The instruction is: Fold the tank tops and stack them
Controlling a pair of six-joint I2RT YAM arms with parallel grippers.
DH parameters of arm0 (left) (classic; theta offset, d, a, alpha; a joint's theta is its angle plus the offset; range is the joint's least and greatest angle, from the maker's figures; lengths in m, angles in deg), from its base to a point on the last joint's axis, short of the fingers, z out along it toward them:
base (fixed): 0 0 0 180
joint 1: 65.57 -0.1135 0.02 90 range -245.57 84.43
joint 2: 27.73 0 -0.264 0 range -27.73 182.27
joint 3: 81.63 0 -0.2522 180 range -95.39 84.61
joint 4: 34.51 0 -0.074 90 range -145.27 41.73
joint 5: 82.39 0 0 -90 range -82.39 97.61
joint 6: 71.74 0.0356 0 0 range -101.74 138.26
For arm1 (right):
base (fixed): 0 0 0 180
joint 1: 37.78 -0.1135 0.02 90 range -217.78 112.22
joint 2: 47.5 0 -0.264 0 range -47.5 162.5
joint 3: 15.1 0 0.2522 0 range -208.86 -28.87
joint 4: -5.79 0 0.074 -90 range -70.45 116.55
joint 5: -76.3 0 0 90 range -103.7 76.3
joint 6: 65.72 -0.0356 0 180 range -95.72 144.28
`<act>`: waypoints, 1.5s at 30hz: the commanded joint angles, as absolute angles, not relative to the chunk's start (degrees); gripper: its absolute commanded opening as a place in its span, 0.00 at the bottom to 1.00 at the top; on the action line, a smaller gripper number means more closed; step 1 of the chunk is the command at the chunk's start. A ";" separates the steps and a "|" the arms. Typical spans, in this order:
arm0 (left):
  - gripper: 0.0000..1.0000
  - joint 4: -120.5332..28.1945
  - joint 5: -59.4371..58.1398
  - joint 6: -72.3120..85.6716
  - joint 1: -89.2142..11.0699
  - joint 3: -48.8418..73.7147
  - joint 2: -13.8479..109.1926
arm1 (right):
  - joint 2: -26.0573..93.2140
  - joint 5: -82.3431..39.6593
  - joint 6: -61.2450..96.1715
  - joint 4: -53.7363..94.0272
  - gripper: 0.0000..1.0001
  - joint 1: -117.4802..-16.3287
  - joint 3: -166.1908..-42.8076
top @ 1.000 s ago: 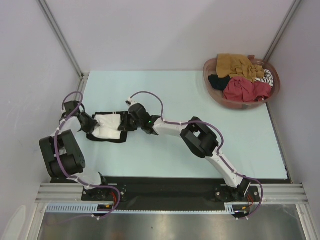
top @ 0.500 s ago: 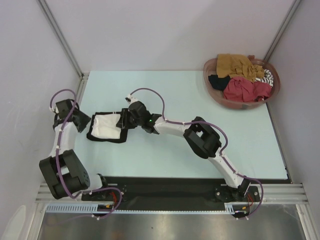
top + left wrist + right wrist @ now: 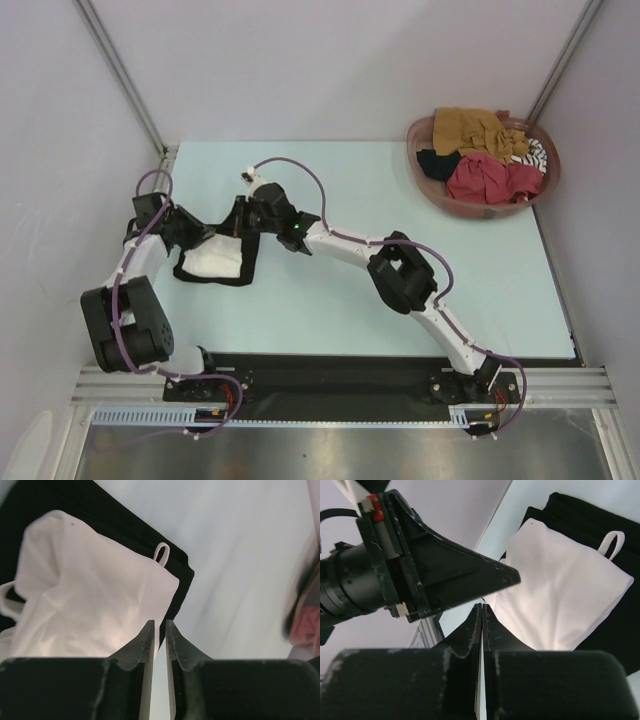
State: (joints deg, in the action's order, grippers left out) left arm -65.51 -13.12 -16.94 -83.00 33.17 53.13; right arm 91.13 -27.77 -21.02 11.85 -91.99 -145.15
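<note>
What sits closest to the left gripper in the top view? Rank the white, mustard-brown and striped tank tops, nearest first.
1. The white tank top, on the table's left side, right at the left gripper.
2. The mustard-brown tank top, far right, on the far-left part of the basket.
3. The striped tank top, by the basket's right rim.

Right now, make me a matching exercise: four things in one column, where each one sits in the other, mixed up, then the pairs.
1 white tank top
2 black tank top
3 red tank top
4 basket

A at the table's far right corner
B in the basket
C on top of the black tank top
D spread on the table, under the white tank top

Pairs: 1-C, 2-D, 3-B, 4-A
</note>
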 commanded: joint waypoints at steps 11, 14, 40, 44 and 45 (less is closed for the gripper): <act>0.17 -48.47 -18.32 -22.52 -89.12 46.45 53.84 | 105.51 -33.92 -27.67 13.12 0.00 -89.46 -156.03; 0.19 -45.37 -18.32 -21.91 -89.30 47.87 54.18 | 106.74 -32.95 -27.67 13.75 0.00 -89.37 -157.01; 0.39 -54.96 -17.17 -19.44 -90.53 36.35 54.79 | 94.08 -39.19 -20.63 5.66 0.00 -93.32 -140.75; 0.38 -51.80 -19.19 -20.67 -90.45 37.84 57.78 | 97.60 -39.98 -22.65 5.40 0.00 -93.41 -142.33; 0.38 -51.18 -19.19 -20.85 -90.53 38.20 58.39 | 98.82 -39.81 -22.92 5.66 0.00 -93.41 -143.11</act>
State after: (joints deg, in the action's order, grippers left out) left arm -54.29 -16.99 -20.72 -89.91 38.21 57.30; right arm 95.69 -38.65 -21.44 6.97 -93.52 -140.65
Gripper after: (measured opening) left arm 0.385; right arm 0.010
